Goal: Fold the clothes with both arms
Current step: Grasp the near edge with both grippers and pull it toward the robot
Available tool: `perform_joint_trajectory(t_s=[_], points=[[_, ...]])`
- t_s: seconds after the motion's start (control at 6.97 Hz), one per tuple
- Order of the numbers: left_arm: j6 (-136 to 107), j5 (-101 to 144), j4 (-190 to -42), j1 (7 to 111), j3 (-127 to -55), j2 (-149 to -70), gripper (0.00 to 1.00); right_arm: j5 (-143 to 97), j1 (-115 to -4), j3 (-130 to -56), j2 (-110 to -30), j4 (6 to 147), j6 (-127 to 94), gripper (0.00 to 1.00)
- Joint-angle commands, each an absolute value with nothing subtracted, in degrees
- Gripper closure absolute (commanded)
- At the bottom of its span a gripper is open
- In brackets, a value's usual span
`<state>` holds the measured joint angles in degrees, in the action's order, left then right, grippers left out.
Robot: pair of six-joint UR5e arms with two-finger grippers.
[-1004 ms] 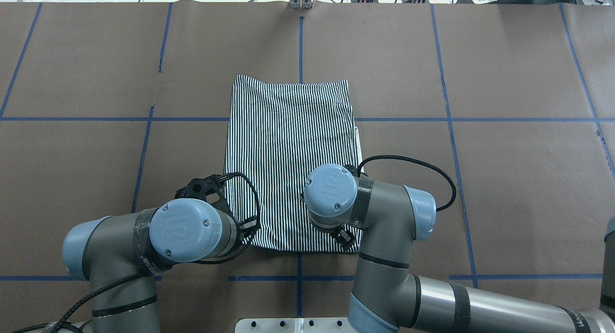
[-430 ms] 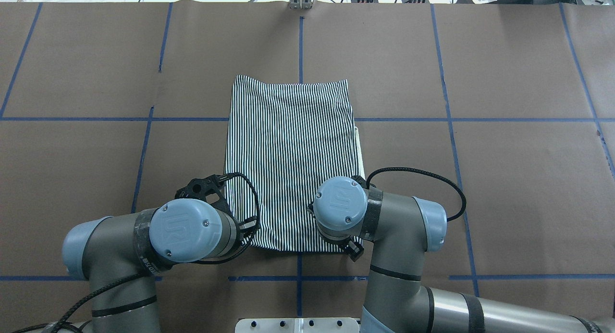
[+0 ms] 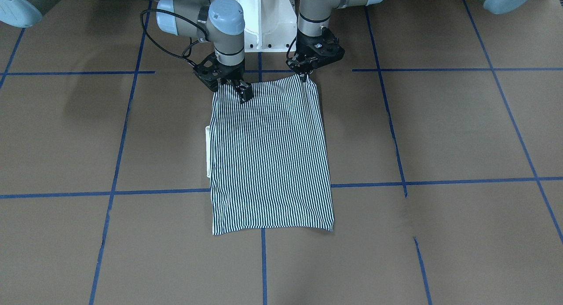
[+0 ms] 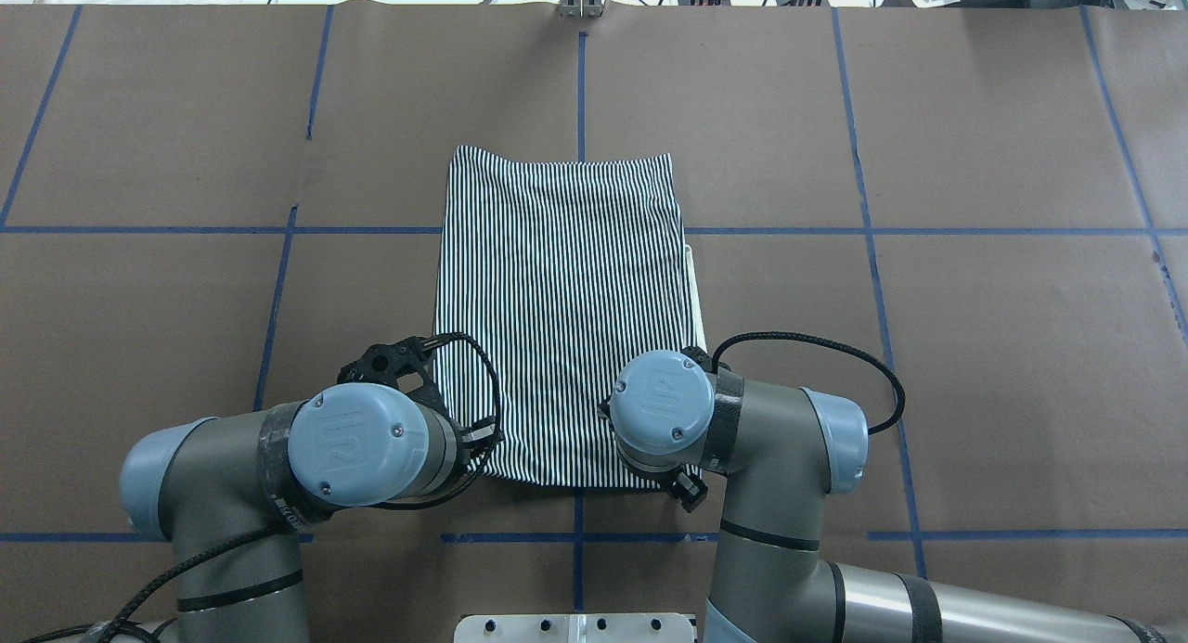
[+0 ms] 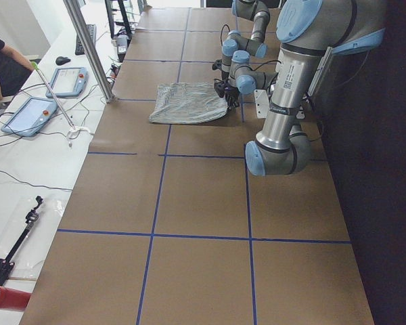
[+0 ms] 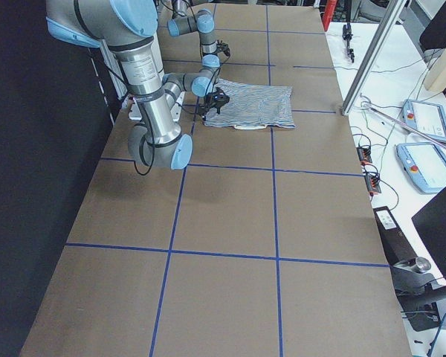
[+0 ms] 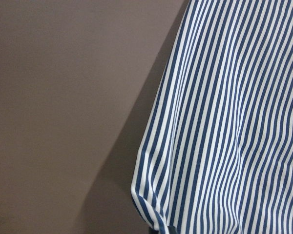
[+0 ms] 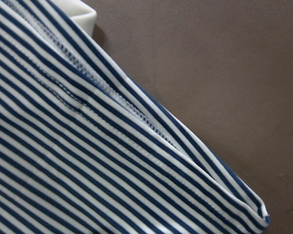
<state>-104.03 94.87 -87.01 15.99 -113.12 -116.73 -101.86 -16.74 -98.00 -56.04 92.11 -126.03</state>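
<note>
The striped shirt (image 3: 270, 155) (image 4: 566, 281) lies folded into a tall rectangle at the table's middle. A strip of cream collar (image 4: 694, 290) (image 3: 207, 151) peeks out along its right edge. My left gripper (image 3: 303, 77) (image 4: 478, 439) is shut on the near-left corner, which the left wrist view shows slightly raised (image 7: 224, 122). At the near-right corner my right gripper (image 3: 233, 90) (image 4: 682, 485) hangs with its fingers apart over the cloth. The right wrist view is filled by the layered hem (image 8: 63, 146) and shows no fingers.
Brown paper with a blue tape grid (image 4: 872, 231) covers the table. The white pedestal base (image 3: 264, 14) stands just on the near side of the shirt. A metal post (image 5: 88, 47), teach pendants (image 5: 30, 115) and a person's arm (image 5: 0, 61) are at the far bench.
The right arm has slid right and toward the robot's base, bringing its gripper to the shirt's near-right corner. The left arm and the shirt stay as they were.
</note>
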Motion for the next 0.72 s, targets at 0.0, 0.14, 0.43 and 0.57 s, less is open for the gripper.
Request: perform_joint_trajectory(t_s=[0.0, 0.14, 0.43, 0.57], points=[[-104.06, 94.83, -87.01, 16.00, -113.12, -116.72, 1.00, -102.04, -16.70, -98.09, -55.72, 92.11, -126.04, 0.10], [-104.15, 94.83, -87.01, 16.00, -113.12, -116.72, 1.00, -102.04, -16.70, -98.09, -55.64, 92.11, -126.04, 0.47], [-104.24, 94.75, -87.01, 16.00, -113.03, -116.72, 1.00, -102.04, -16.61, -97.91, -55.46, 92.11, -126.04, 0.59], [-104.33, 94.75, -87.01, 16.00, -113.03, -116.72, 1.00, -102.13, -16.61, -97.91, -55.37, 92.11, -126.04, 0.73]])
